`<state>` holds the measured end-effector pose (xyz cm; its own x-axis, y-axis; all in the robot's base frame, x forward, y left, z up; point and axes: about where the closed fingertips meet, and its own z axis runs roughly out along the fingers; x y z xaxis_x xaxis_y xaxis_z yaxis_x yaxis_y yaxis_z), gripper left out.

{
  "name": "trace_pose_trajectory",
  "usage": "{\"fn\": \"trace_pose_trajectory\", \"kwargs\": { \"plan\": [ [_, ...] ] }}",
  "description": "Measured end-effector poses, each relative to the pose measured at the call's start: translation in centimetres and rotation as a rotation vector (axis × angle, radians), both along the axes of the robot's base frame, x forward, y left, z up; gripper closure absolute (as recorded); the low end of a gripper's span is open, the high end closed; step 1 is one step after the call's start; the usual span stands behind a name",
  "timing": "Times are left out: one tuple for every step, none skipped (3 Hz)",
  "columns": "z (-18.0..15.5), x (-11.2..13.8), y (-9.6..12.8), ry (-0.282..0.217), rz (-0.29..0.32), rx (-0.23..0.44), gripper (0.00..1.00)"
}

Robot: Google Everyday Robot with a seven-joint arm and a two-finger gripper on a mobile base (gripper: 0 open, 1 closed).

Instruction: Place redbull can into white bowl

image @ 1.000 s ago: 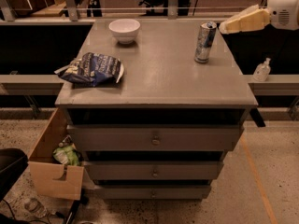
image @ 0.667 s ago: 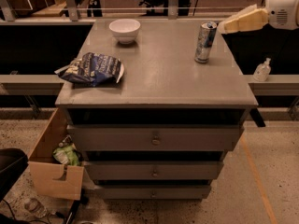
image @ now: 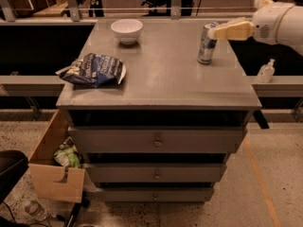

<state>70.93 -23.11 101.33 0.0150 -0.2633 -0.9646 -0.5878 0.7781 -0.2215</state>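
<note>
The redbull can [image: 206,43] stands upright on the right side of the grey cabinet top [image: 161,74]. The white bowl [image: 126,30] sits at the back left of the top, well apart from the can. My gripper [image: 215,32] comes in from the right, its cream fingers [image: 234,30] level with the can's top, tip at or just beside the can's upper right edge. It holds nothing that I can see.
A dark blue snack bag [image: 92,70] lies on the left of the top, near the edge. An open cardboard box [image: 54,162] stands on the floor at the left. A small bottle [image: 265,71] sits on a ledge to the right.
My gripper has moved left and a little down, from right of the can to right at its top. The can, bowl and bag have not moved.
</note>
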Motion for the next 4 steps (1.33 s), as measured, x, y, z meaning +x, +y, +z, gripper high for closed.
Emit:
{"fn": "trace_pose_trajectory", "kwargs": {
  "plan": [
    [-1.9, 1.9, 0.1, 0.016, 0.012, 0.062, 0.00],
    [-4.6, 4.4, 0.8, 0.045, 0.036, 0.142, 0.00],
    [-6.0, 5.6, 1.8, 0.038, 0.065, 0.187, 0.00],
    [-7.0, 6.5, 2.2, 0.015, 0.079, 0.225, 0.00]
  ]
}}
